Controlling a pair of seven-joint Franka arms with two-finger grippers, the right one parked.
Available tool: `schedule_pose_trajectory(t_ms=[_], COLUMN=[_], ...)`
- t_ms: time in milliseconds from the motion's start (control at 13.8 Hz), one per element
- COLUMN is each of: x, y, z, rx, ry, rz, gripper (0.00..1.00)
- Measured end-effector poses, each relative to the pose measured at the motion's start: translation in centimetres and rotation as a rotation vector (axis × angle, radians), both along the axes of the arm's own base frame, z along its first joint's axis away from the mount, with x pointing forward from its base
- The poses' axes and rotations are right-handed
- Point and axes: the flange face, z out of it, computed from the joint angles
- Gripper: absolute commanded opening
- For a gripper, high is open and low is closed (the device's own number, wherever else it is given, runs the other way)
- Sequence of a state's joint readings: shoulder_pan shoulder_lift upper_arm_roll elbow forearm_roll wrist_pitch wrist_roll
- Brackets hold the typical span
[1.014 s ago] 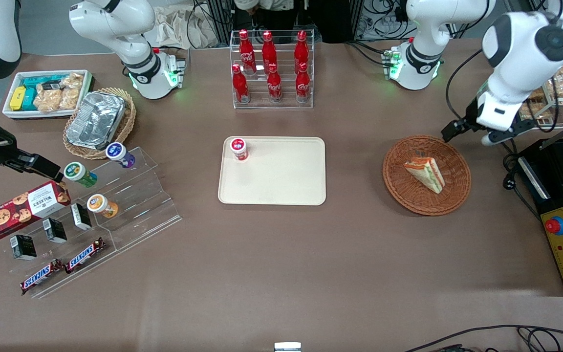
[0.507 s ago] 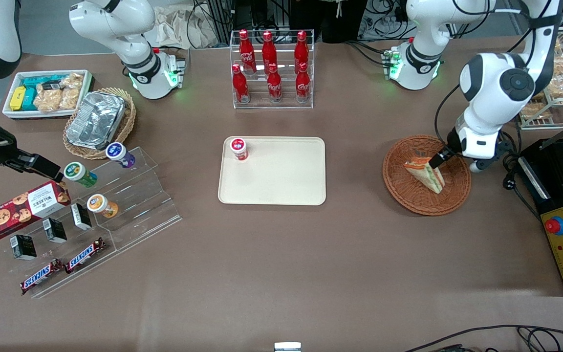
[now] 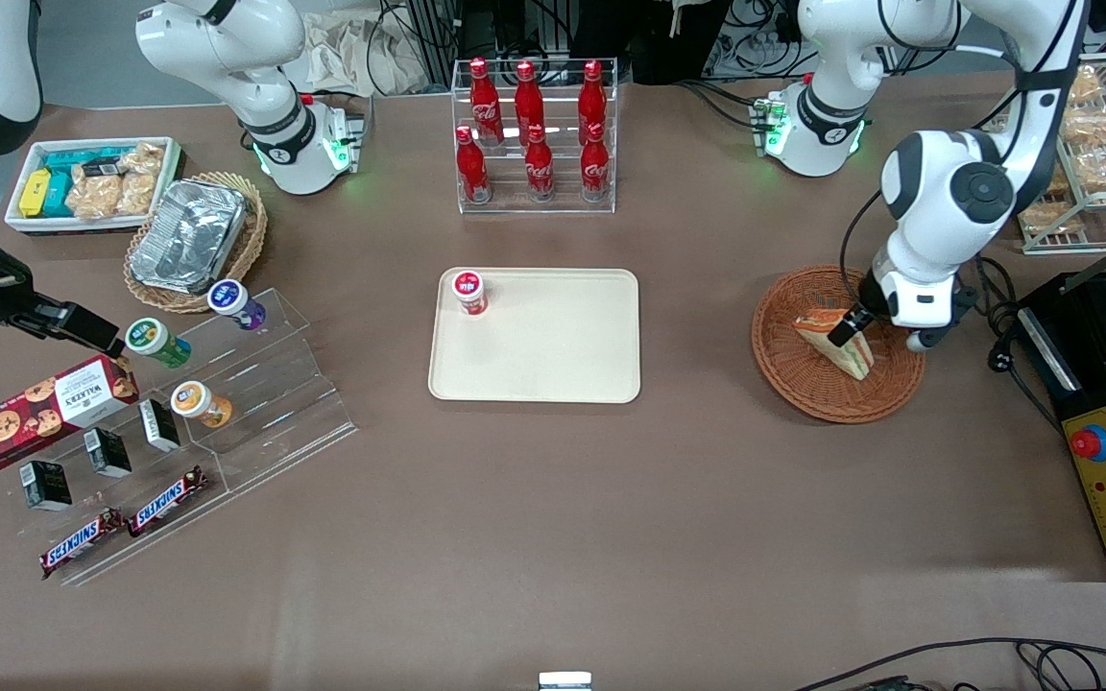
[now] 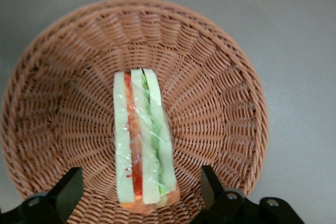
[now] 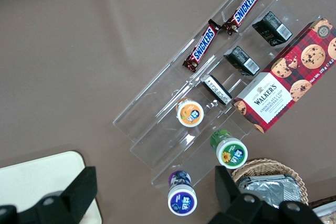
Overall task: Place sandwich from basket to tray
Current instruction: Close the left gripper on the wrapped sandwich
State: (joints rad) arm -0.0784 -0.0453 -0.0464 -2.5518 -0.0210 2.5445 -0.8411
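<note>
Across most of the front view a brown table (image 3: pixel 553 499) is spread. At the middle of that frame the cream tray (image 3: pixel 553 355) is laid flat, with a small red-capped jar (image 3: pixel 468 291) stood in its upper left corner. At the right of the frame, well apart from the tray, the round wicker basket (image 3: pixel 803 379) is set, and the working arm (image 3: pixel 947 192) is bent down over it from the upper right. At the top centre a clear rack of red bottles (image 3: pixel 534 134) is placed. At the left of the frame a clear stepped stand (image 3: pixel 255 403) with small jars and chocolate bars is seen.

Inside the basket the sandwich (image 3: pixel 846 353) is laid on its side, its red and green filling (image 4: pixel 137 129) being turned up toward the wrist camera. The gripper (image 4: pixel 140 195) is held low over the sandwich with its fingers (image 4: pixel 67 188) spread wide, one on each side of the wedge and apart from it; nothing is gripped.
</note>
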Motion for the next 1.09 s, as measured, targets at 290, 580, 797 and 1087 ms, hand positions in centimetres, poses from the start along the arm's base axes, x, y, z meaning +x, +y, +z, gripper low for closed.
schedule_pose_trajectory(t_ms=[290, 580, 797, 1087], x=[-0.8, -1.7, -1.7, -1.4], y=[-0.2, 0.1, 0.0, -0.1], z=[-1.5, -2.9, -3.6, -3.4], rx=[0.032, 0.043, 0.042, 0.045], ry=[0.016, 0.002, -0.003, -0.015], rz=[-0.036, -0.032, -0.011, 0.003], gripper=[0.99, 0.99, 0.57, 0.04])
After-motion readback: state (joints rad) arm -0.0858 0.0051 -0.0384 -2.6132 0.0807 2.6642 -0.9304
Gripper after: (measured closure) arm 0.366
